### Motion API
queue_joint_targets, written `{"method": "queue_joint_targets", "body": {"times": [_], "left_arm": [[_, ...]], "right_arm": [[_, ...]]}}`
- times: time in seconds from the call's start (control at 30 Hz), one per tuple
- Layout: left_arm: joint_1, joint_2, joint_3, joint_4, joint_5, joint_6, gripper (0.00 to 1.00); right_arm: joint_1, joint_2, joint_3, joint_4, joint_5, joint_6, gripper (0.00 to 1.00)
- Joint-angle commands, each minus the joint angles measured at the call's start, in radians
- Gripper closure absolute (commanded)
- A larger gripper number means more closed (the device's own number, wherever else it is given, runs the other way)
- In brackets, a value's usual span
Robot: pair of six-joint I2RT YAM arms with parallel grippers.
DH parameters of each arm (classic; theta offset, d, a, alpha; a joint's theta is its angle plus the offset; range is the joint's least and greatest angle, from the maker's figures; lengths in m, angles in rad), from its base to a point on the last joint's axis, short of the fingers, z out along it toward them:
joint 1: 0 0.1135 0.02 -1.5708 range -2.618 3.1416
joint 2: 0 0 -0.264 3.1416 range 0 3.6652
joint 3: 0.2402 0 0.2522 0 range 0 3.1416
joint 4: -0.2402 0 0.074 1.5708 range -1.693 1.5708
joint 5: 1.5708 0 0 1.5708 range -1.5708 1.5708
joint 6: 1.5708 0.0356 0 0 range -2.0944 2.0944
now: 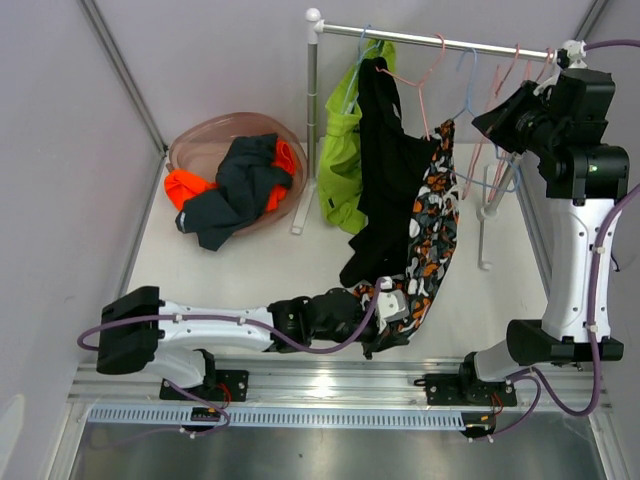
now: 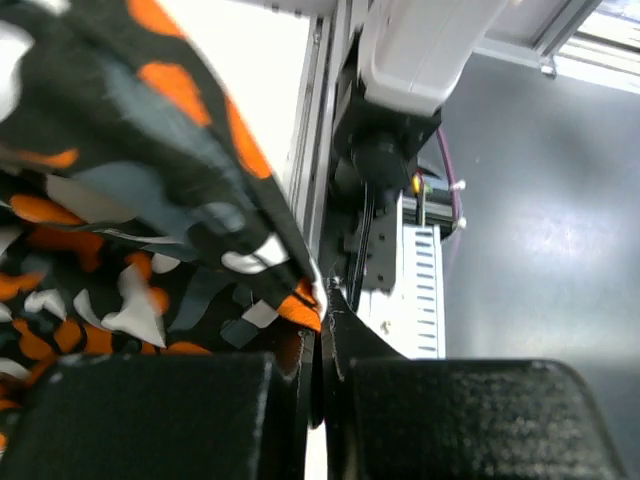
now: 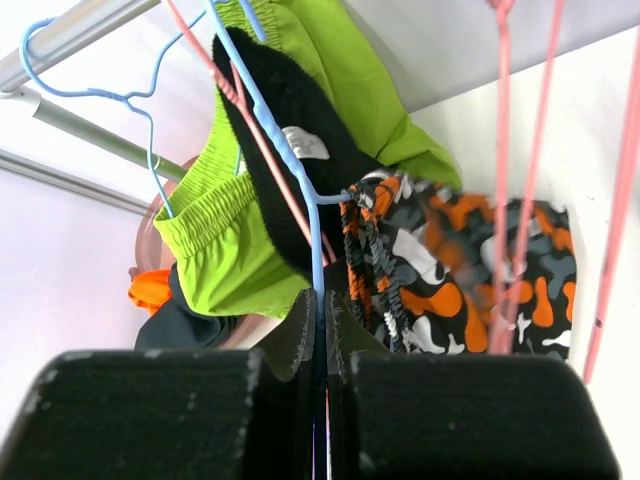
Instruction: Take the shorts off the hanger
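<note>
Where the tabletop (image 1: 260, 260) meets its far left corner, a pink basin (image 1: 200, 135) holds crumpled dark and orange clothes. Low over the middle of the near edge, the left gripper (image 1: 392, 303) is clamped tight on the bottom hem of the camouflage shorts (image 1: 435, 230), with the cloth pinched between its pads. Those shorts hang from the rail (image 1: 440, 40) along the far edge, to the right of green shorts (image 1: 340, 160) and black shorts (image 1: 385, 170). High at the far right corner, the right gripper (image 3: 322, 330) is closed on the wire of a blue hanger (image 3: 285, 150), whose corner meets the camouflage waistband.
</note>
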Motion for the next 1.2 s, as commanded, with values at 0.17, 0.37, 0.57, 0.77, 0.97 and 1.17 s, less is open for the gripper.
{"method": "queue_joint_targets", "body": {"times": [0.17, 0.37, 0.57, 0.77, 0.97, 1.17], "left_arm": [[-0.011, 0.098, 0.314, -0.18, -0.281, 0.087, 1.0], [0.152, 0.45, 0.944, -0.545, -0.443, 0.072, 1.0], [0.263, 0.655, 1.281, -0.826, -0.406, -0.035, 1.0], [0.221, 0.417, 0.795, -0.674, -0.372, -0.106, 1.0], [0.069, 0.021, 0.555, -0.876, -0.554, -0.152, 1.0], [0.127, -0.238, 0.716, -1.11, -0.746, -0.131, 1.0]], "right_arm": [[-0.01, -0.054, 0.016, 0.086, -0.048, 0.014, 1.0], [-0.01, -0.2, -0.091, 0.053, -0.052, 0.017, 1.0], [-0.009, -0.16, 0.075, -0.052, 0.004, -0.018, 1.0], [-0.009, -0.102, 0.145, -0.006, 0.043, -0.014, 1.0], [-0.053, -0.022, 0.145, 0.065, 0.098, -0.038, 1.0], [-0.117, 0.034, 0.136, 0.131, 0.086, -0.035, 1.0]]}}
